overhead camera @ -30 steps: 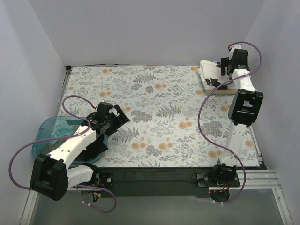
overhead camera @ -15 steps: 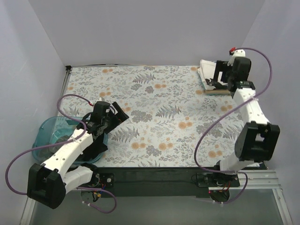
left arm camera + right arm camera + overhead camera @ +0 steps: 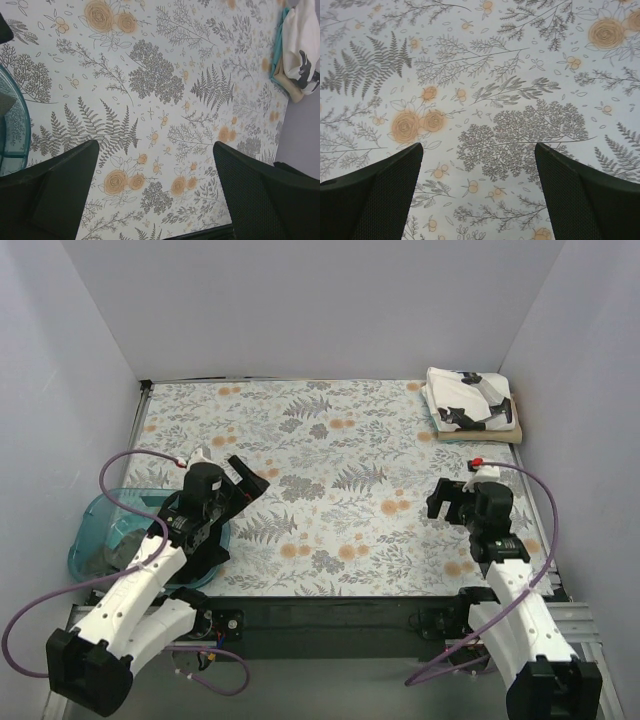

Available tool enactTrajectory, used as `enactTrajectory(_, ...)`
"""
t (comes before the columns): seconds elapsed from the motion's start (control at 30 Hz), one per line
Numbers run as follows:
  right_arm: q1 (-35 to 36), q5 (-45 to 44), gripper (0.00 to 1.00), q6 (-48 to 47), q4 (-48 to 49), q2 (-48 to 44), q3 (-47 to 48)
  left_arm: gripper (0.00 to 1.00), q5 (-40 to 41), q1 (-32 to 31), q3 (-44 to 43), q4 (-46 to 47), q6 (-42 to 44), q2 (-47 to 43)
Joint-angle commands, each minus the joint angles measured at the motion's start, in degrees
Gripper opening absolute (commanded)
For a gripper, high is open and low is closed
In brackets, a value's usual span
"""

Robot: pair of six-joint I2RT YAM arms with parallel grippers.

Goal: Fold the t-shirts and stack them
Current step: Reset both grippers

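Pulling away from the far right corner, the right hand [image 3: 447, 502] has come back toward its own base and now hangs over the bare floral surface [image 3: 330, 440], about midway between the front and back edges. One second ago it was right at the stack; now it is well apart from it. Its fingers stand wide apart, and the wrist view shows nothing between them, only the printed covering.

The stack is left in the far right corner. The cream-white t-shirt [image 3: 468, 400] with the black print lies folded on top, and a tan t-shirt [image 3: 490, 438] shows as an edge beneath it. In the left wrist view a thin edge of a teal t-shirt [image 3: 277, 50] is seen too.

The left hand [image 3: 250, 472] has hardly changed place. It hovers just beside the basket [image 3: 92, 525], fingers also apart and holding nothing.

I judge that the placing on the stack is finished and the right arm is free. Something dark grey seems to lie in the basket, but it is too dim to say what it is. If it is a shirt, the next step probably belongs to the left hand.
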State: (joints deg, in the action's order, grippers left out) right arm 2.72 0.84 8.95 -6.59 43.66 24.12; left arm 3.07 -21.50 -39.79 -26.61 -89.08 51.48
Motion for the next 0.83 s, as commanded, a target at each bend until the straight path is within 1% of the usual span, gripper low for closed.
enactTrajectory(0.0,0.00,6.36,0.98,5.02,3.08,-8.14,-3.89,0.98,4.65,0.05,2.34,-1.42,-2.23,-2.70)
enactTrajectory(0.03,-0.08,6.89,0.98,5.20,3.07,-9.63,-6.17,0.98,5.01,0.05,2.70,-1.77,-2.59,-3.49)
enactTrajectory(0.17,0.00,7.51,0.98,5.29,2.90,-16.83,-9.96,0.98,6.07,0.05,3.23,-2.13,-3.29,-6.04)
enactTrajectory(0.3,0.00,8.30,0.98,5.64,2.90,-20.10,-10.50,0.98,6.68,0.14,4.28,-1.43,-3.30,-8.85)
enactTrajectory(0.4,0.00,7.25,0.98,5.64,2.81,-21.50,-10.32,0.98,7.21,0.05,5.42,-0.72,-3.65,-10.26)
enactTrajectory(0.6,0.00,8.47,0.98,6.61,2.72,-20.28,-9.97,0.98,7.91,0.05,5.16,-1.34,-3.73,-10.44)
enactTrajectory(0.8,0.00,7.86,0.98,6.43,2.64,-18.52,-9.09,0.98,8.97,0.05,5.16,-1.43,-3.82,-11.93)
